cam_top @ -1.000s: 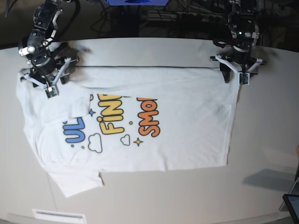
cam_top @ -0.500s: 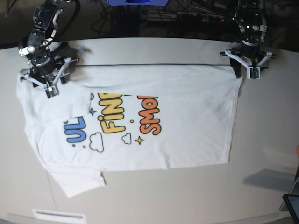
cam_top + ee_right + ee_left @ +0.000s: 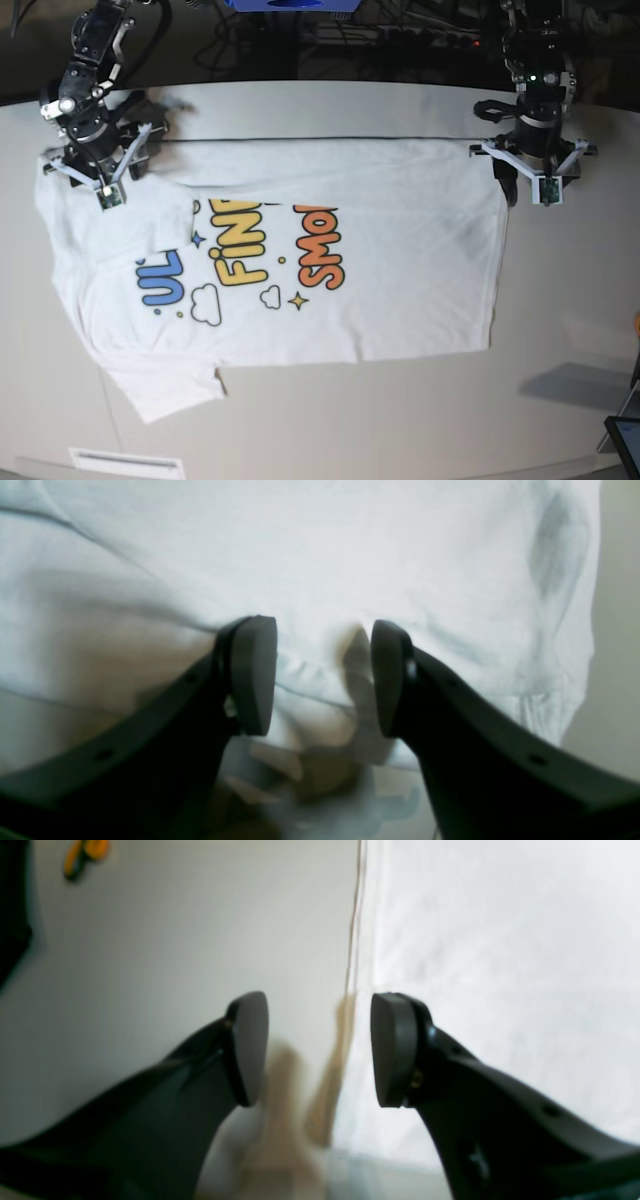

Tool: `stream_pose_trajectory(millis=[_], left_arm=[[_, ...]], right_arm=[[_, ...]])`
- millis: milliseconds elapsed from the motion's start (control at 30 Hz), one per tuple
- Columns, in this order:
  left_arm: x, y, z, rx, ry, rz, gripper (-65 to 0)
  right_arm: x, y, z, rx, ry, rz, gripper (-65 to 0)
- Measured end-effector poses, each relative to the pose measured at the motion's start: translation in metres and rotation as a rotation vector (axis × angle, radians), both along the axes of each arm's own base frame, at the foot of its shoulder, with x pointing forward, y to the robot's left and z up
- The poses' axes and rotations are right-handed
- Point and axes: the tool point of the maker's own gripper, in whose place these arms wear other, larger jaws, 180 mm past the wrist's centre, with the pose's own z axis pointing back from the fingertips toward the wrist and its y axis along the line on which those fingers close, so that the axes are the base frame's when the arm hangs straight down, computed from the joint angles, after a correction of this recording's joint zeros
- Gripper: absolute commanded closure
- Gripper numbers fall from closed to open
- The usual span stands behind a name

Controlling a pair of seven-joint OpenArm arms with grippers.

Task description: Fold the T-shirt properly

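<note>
The white T-shirt point(image 3: 400, 250) lies spread print-up on the table point(image 3: 330, 420), with one sleeve folded over the blue letters at the left. My left gripper point(image 3: 530, 190) hangs open at the shirt's far right corner. In the left wrist view this gripper point(image 3: 320, 1045) straddles the hem, one finger over the T-shirt point(image 3: 500, 940) and one over bare table point(image 3: 150, 940). My right gripper point(image 3: 98, 185) is open over the far left shoulder. In the right wrist view the gripper point(image 3: 324, 675) hovers just above wrinkled T-shirt cloth point(image 3: 300, 545), holding nothing.
Dark cables and equipment line the table's far edge. A white label point(image 3: 127, 463) sits at the front left edge, and a dark device point(image 3: 625, 440) pokes in at the bottom right. A small orange and yellow object point(image 3: 82, 855) shows far off in the left wrist view.
My left gripper has moved to the right, off the shirt's corner, and then a little toward the front. The right arm has stayed still.
</note>
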Motion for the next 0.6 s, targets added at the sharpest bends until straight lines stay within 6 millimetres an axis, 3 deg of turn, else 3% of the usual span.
stream_pose_trajectory(millis=[100,367,500,600], left_arm=[[0.012,-0.022,0.002,-0.039,-0.033,-0.05,-30.9],[0.012,-0.053,-0.013,-0.086,0.007,-0.117,-30.9],[0.007,-0.05,-0.022,-0.081,0.032,-0.107,-30.9],[-0.004,-0.044,-0.043,-0.089,0.087,-0.077,-30.9]], right_arm=[[0.0,0.0,0.0,0.001,-0.001,0.001,-29.9],[0.0,0.0,0.0,0.001,0.0,0.0,-29.9],[0.0,0.0,0.0,0.0,0.0,0.0,-29.9],[0.0,0.0,0.0,0.0,0.0,0.0,-29.9]])
